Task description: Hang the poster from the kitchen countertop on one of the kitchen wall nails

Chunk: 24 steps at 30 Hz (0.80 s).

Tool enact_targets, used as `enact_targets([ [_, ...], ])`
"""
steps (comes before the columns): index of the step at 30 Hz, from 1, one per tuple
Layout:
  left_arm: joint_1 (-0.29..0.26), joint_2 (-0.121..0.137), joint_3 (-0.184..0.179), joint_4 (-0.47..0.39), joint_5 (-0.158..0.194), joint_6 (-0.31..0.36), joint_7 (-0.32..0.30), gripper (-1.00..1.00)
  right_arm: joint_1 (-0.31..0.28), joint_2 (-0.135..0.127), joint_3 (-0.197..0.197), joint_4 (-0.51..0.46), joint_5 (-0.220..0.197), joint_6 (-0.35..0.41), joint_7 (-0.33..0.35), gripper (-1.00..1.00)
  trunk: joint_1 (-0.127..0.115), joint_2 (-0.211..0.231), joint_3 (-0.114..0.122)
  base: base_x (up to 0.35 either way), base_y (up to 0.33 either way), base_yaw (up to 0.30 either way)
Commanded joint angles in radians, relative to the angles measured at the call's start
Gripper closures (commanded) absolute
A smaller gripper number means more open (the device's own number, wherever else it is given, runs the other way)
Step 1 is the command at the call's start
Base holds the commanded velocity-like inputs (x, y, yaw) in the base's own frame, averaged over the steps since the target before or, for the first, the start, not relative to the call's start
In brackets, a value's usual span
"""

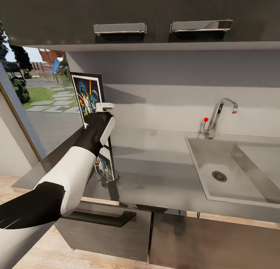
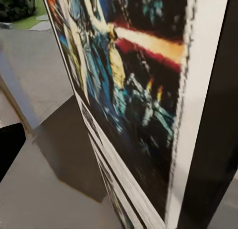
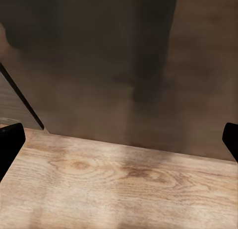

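The poster (image 1: 88, 94) stands upright on its lower edge at the left end of the grey kitchen countertop (image 1: 155, 164), its colourful face turned to the left. My left gripper (image 1: 104, 107) is up against the poster's right edge, about halfway up. In the left wrist view the poster (image 2: 134, 90) is very close, and one black fingertip (image 2: 10, 144) sits far out to the side, so the jaws look open; the other finger is hidden behind the poster. My right gripper (image 3: 119, 139) is open and holds nothing, low over a wooden floor in front of a dark cabinet front.
An inset sink (image 1: 249, 152) and a chrome tap (image 1: 221, 113) are at the counter's right. Dark upper cabinets (image 1: 155, 12) with bar handles hang overhead. A large window (image 1: 42, 90) onto a garden is at the left. A drawer handle (image 1: 105, 218) juts out below the counter.
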<state>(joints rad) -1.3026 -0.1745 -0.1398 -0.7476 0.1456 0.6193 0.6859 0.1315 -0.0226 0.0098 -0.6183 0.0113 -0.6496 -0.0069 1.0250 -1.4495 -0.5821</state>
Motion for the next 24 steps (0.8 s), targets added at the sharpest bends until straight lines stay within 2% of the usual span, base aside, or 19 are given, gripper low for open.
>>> enact_targets([
  [1,-0.001,0.000,-0.003,0.000,0.010,0.002,0.011,-1.00,0.000,0.000,0.001,-0.001,0.001,-0.001,-0.001,-1.00,0.000,0.000,-0.001,0.000,0.000,0.000],
  [5,-0.001,0.000,-0.003,0.000,0.010,0.002,0.021,-1.00,0.000,0.000,0.001,-0.001,0.001,-0.001,-0.001,-1.00,0.000,0.000,-0.001,0.000,0.000,0.000],
  [6,-0.001,0.000,-0.003,0.000,0.010,0.002,0.022,1.00,0.000,0.000,0.001,-0.001,0.001,-0.001,-0.001,-1.00,0.000,0.000,-0.001,0.000,0.000,0.000],
  [20,0.000,0.000,0.002,-0.009,0.011,0.000,0.024,1.00,0.000,0.000,0.001,-0.001,0.001,-0.001,-0.001,-1.00,0.000,0.000,-0.001,0.000,0.000,0.000],
  [24,0.000,0.000,0.003,-0.047,0.010,0.000,0.024,1.00,0.000,0.000,0.001,-0.001,0.001,-0.001,-0.001,-1.00,0.000,0.000,-0.001,-0.033,0.000,0.000],
])
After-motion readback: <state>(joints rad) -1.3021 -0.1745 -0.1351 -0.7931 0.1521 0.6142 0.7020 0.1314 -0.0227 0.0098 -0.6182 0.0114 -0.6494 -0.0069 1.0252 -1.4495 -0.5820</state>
